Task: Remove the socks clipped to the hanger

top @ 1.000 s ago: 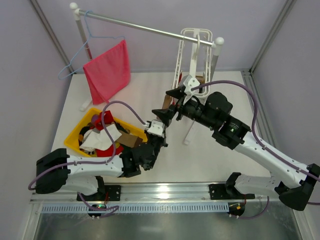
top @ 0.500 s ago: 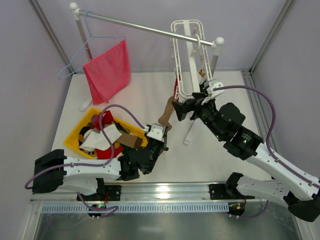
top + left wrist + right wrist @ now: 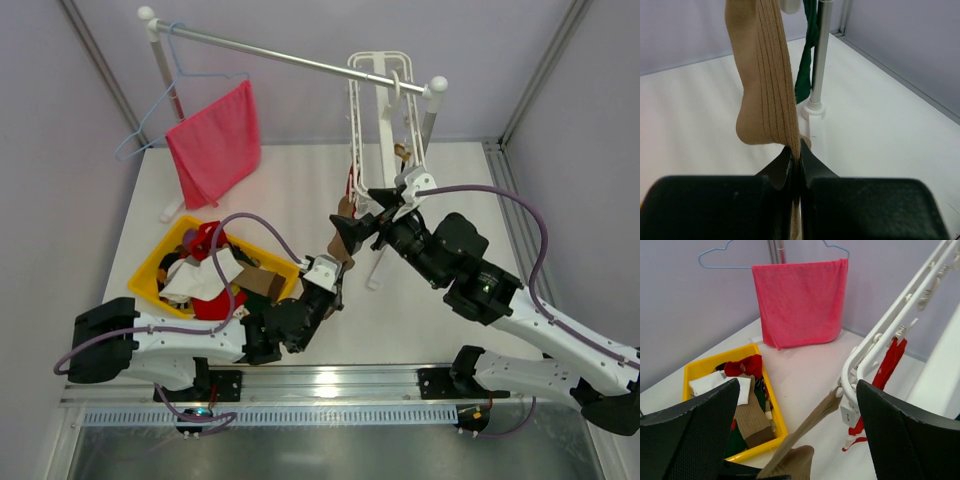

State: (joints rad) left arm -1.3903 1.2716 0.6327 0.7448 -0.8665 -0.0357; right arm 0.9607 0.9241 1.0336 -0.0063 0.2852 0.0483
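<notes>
One tan sock, clamped in the left gripper, needs a steady pull away from the hanger — right gripper spread, still moving.

**Item Count**

One white drying frame was present. At least four socks could be counted hanging at it: one tan sock, one red sock, one dark green sock and one mustard-and-black sock. There was one yellow bin, its heaped socks too tangled to count, one pink cloth and one light-blue wire hanger.
</notes>
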